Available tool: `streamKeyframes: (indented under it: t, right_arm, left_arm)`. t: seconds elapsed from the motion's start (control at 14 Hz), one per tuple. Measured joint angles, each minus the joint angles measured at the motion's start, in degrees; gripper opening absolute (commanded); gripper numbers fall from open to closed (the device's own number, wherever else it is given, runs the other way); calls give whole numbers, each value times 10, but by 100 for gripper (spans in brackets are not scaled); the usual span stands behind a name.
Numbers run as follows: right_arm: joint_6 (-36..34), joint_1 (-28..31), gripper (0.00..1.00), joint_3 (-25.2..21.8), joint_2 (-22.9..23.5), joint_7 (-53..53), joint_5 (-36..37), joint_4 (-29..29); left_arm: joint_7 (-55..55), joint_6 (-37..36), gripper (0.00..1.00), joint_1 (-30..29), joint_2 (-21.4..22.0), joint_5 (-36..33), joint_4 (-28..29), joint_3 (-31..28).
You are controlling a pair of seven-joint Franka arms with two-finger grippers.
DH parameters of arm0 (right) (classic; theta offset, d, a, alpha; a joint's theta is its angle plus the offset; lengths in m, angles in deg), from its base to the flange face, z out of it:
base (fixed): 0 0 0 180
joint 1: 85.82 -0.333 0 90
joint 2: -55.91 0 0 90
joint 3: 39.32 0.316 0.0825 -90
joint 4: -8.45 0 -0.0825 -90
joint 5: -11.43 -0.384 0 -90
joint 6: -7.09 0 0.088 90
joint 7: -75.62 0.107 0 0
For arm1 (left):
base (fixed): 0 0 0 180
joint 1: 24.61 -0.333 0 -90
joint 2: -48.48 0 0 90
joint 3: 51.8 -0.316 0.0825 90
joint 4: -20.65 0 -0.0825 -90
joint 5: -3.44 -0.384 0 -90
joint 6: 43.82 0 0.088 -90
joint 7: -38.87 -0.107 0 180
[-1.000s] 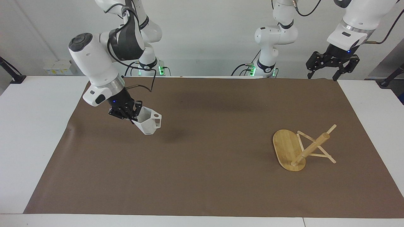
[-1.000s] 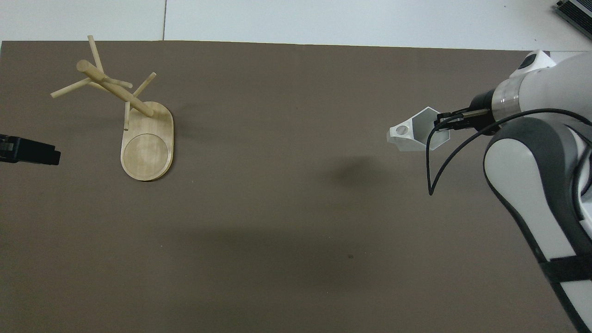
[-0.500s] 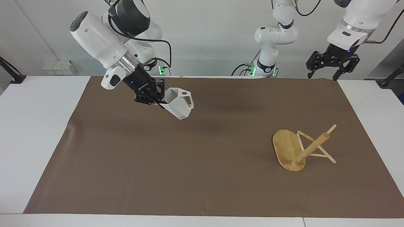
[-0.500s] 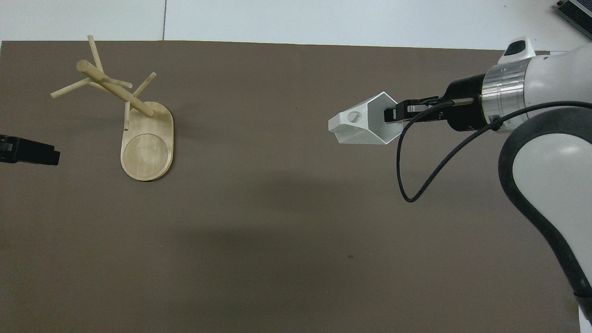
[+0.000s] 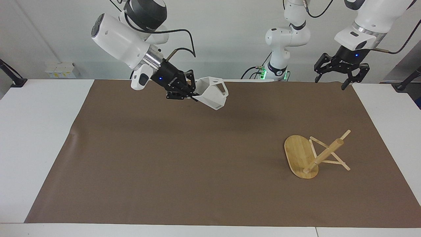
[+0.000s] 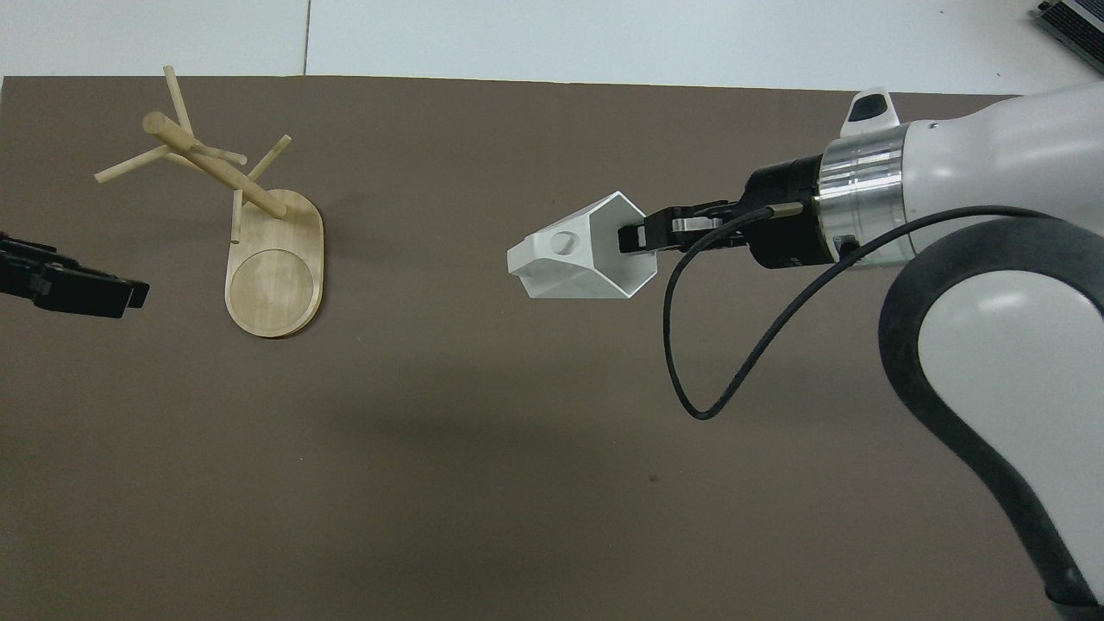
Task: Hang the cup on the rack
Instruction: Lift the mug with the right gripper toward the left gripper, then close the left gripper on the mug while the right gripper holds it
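My right gripper (image 5: 194,92) is shut on the rim of the white faceted cup (image 5: 213,94) and holds it tilted in the air over the brown mat, toward the right arm's end of the table. In the overhead view the cup (image 6: 576,260) points its base and pierced handle toward the rack, with the right gripper (image 6: 634,237) at its mouth. The bamboo rack (image 5: 310,154) stands on its oval base toward the left arm's end, its pegs bare; it also shows in the overhead view (image 6: 274,274). My left gripper (image 5: 335,77) hangs open and empty, raised near the mat's corner by the left arm's base.
A brown mat (image 5: 184,164) covers most of the white table (image 5: 36,138). The left gripper's tips (image 6: 95,293) show at the overhead view's edge, beside the rack. A black cable (image 6: 690,345) loops from the right wrist.
My right arm has lifted the cup higher and carried it toward the middle of the table, closer to the rack. The left gripper has shifted slightly. The rack has not moved.
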Motion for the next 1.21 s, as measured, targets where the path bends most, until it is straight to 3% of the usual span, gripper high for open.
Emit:
streamKeyframes:
  t: [0.29,0.79,1.21]
  right_arm:
    - [13,0,0,31,0,99,-3,-2]
    - [7,0,0,67,0,152,-15,-2]
    - [39,1,0,90,6,207,-15,-2]
  left_arm:
    - [-156,63,100,0,15,71,63,-1]
    - [-432,85,100,3,44,167,126,5]
    - [-535,118,100,44,71,268,198,8]
